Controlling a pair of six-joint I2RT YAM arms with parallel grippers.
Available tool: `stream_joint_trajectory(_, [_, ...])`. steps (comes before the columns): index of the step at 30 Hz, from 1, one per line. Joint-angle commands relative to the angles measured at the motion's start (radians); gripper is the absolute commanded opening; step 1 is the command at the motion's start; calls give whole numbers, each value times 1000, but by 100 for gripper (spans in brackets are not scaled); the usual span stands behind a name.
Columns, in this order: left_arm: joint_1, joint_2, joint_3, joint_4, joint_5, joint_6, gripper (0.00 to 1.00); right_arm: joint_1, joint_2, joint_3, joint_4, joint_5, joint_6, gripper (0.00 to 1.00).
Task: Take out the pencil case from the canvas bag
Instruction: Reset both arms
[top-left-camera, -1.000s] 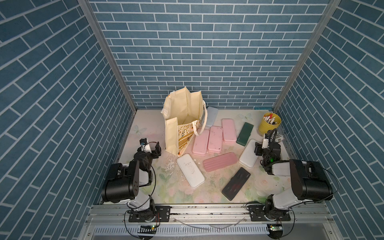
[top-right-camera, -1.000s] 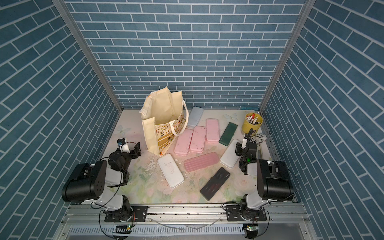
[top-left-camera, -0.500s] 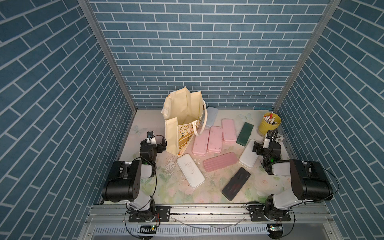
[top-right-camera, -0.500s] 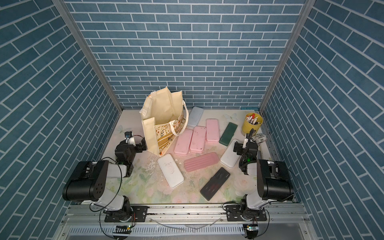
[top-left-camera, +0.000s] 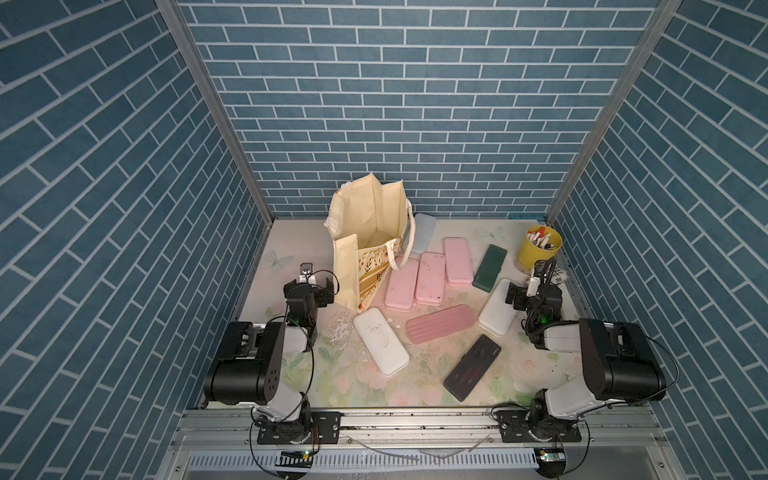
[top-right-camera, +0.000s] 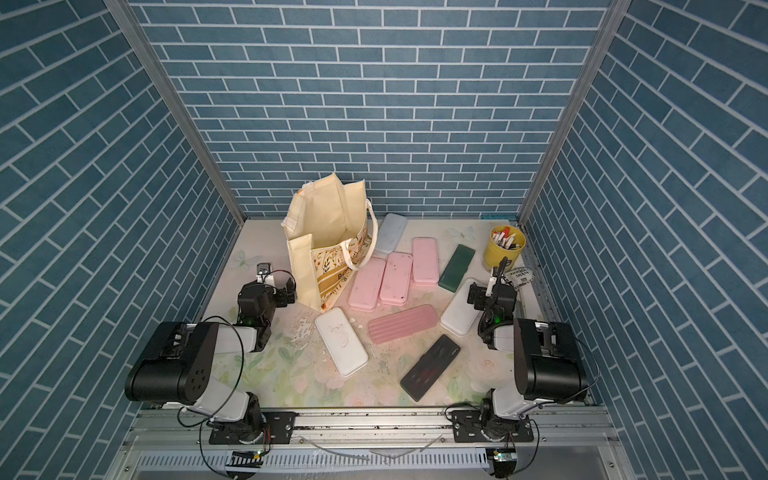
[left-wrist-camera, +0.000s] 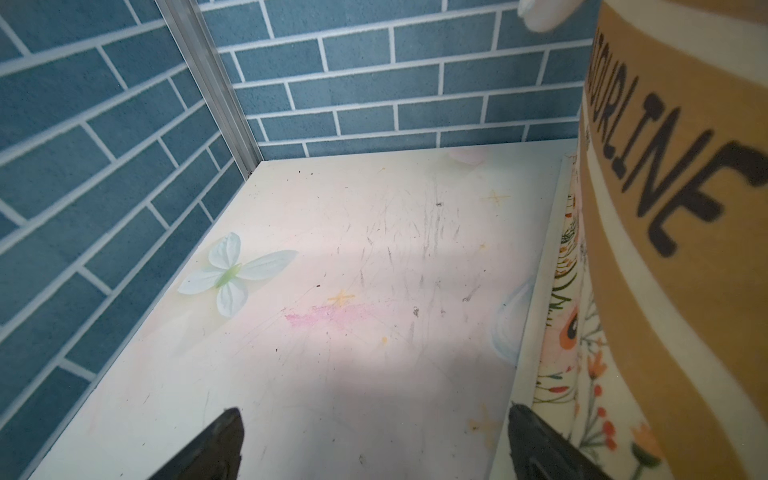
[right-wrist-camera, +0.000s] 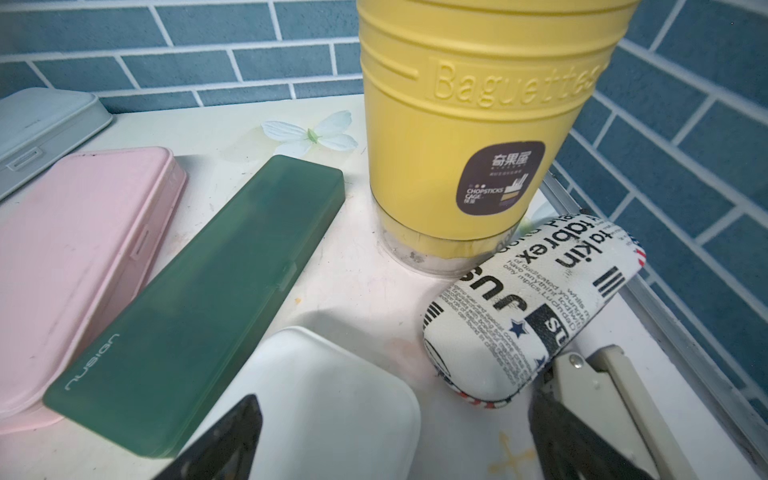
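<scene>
Item 1, left gripper (left-wrist-camera: 374, 411): jaws spread wide with nothing between them, low over the bare table (left-wrist-camera: 332, 249). Since a second ago it has advanced toward the back wall, alongside the bag.

Item 2, canvas bag (top-left-camera: 365, 232): one. It stands upright with its mouth open, immediately right of the left gripper, and its lower edge is just beside one finger (left-wrist-camera: 536, 436). Its contents cannot be made out.

Item 3, pencil cases lying outside the bag, between the two grippers:
- smooth pink case (top-left-camera: 430, 278): three
- ribbed pink case (top-left-camera: 440, 324): one
- white case (top-left-camera: 380, 347): two
- pale blue case (top-left-camera: 422, 232): one
- dark green case (top-left-camera: 490, 266): one
- black case (top-left-camera: 471, 368): one

Item 4, right gripper (right-wrist-camera: 395, 401): jaws spread wide and empty, over the end of the second white case. Its position is much as it was a second ago.

Item 5, ahead of the right gripper:
- yellow pen pot (top-left-camera: 539, 249): one
- newsprint-patterned pouch (right-wrist-camera: 536, 307): one, lying against the pot's base
- beige stapler (right-wrist-camera: 615, 399): one, just beside a finger
</scene>
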Motion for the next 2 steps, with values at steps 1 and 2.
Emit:
stream_joint_trajectory(1, [-5, -6, 5, -8, -13, 13, 99, -2, 6, 17, 31, 14, -1, 99])
stream_joint_trajectory(2, [-5, -6, 5, -8, -14, 13, 99, -2, 5, 16, 33, 14, -2, 99])
